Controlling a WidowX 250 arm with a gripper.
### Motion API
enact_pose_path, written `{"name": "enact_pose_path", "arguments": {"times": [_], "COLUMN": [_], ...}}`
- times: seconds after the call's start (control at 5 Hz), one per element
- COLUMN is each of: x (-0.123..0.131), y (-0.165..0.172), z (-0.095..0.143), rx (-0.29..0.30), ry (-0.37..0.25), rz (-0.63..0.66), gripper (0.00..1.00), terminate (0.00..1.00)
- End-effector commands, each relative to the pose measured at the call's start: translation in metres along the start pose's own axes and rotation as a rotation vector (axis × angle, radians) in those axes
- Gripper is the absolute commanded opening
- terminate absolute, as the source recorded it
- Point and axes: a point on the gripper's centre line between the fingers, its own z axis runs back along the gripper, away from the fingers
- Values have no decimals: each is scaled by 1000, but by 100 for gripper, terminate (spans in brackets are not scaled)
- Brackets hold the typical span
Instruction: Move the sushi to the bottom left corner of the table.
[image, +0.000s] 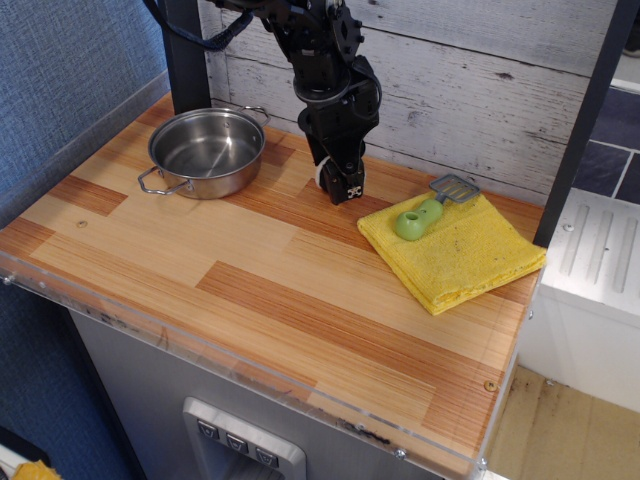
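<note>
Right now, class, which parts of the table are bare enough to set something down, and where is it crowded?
Free: the front half of the table, from the pot to the front edge. Crowded: the back, where pot, gripper over the sushi and cloth with its green tool sit.

The sushi (323, 175), a small black-wrapped roll, shows only a sliver of white end behind the jaws, near the back of the counter (250, 290), a wood-grain plank top of light and reddish-brown boards.
</note>
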Motion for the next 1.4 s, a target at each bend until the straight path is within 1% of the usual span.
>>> {"name": "enact_pose_path", "arguments": {"times": [0.0,0.2,0.4,0.6,0.8,1.0,1.2], "x": [-1,1,11,16,12,-6,-47], "y": [8,11,18,22,20,15,8], "z": [14,21,37,55,77,101,119], "rx": [49,65,102,148,176,201,225], "ry": [6,21,-17,-36,-56,-69,-35], "rz": [-1,-15,-10,-12,0,30,105], "gripper": [0,0,0,0,0,0,0], "terminate": [0,0,0,0,0,0,0]}}
